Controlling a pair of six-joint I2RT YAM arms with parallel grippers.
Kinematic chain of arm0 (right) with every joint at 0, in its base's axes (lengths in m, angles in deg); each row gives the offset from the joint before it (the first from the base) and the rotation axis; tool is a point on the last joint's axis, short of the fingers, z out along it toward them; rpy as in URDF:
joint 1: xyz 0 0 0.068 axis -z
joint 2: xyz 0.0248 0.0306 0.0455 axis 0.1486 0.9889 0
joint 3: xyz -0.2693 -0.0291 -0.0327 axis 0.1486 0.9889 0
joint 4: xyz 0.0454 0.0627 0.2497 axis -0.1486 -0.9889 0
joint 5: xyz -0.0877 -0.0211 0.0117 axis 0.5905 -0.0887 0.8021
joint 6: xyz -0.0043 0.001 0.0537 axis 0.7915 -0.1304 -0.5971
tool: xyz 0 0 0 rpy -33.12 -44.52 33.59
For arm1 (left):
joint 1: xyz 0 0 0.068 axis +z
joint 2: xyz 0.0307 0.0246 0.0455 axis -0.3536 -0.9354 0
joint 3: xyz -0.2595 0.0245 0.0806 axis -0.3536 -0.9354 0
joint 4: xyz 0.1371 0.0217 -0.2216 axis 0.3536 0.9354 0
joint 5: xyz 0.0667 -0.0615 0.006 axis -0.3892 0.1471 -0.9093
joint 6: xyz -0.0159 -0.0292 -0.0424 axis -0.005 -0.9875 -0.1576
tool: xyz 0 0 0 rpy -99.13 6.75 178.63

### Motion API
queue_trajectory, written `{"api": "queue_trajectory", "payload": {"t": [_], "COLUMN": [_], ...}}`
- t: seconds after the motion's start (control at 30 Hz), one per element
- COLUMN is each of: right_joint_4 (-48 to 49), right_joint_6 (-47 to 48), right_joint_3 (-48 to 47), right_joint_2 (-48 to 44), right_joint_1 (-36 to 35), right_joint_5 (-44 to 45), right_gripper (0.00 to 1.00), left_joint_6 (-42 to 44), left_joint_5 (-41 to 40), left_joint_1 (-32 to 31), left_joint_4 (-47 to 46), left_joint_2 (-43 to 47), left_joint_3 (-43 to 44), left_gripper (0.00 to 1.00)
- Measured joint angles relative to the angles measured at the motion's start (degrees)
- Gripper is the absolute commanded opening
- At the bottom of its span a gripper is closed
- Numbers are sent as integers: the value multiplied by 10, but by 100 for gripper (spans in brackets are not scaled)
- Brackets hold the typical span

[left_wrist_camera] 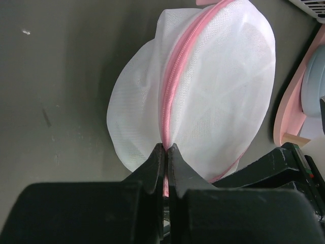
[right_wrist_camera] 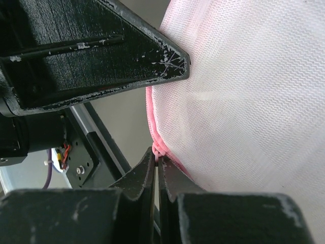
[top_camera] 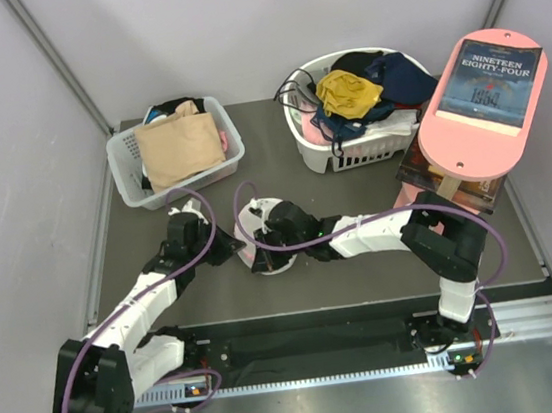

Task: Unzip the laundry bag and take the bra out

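Our left end effector (left_wrist_camera: 166, 151) is pinched tight on the pink zip (left_wrist_camera: 175, 81) of the laundry bag (left_wrist_camera: 223, 101), we judge to anchor it. Just beside it, our right end effector (right_wrist_camera: 158, 158) is clamped on the zip's end, likely the puller. The bag stands mid-worktop (left_wrist_camera: 56, 101), zipped, and the bra is not visible. There is bare room to the left and near, while baskets (top_camera: 350, 154) crowd the far side.

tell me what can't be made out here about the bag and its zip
Bra: left wrist view, white weave of the mesh bag hides whatever is inside.
Zip pull: right wrist view, the right gripper is shut on the pink edge, covering it.
Far end of the zip: cut by the left wrist view's top edge.
Bag's shape: top view, the right arm covers most of it.
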Motion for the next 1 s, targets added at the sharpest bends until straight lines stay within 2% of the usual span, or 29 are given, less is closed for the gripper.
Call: {"api": "queue_trajectory", "payload": {"t": [0.67,1.0], "right_joint_4": [1,5], "right_joint_6": [-2,-2], "right_joint_3": [0,47], "right_joint_2": [0,-30], "right_joint_1": [3,29], "right_joint_5": [8,14], "right_gripper": [0,0], "left_joint_6": [35,43], "left_joint_5": [-16,-24], "left_joint_1": [0,2], "left_joint_4": [9,9], "left_joint_2": [-8,-15], "left_joint_3": [9,17], "left_gripper": [0,0]}}
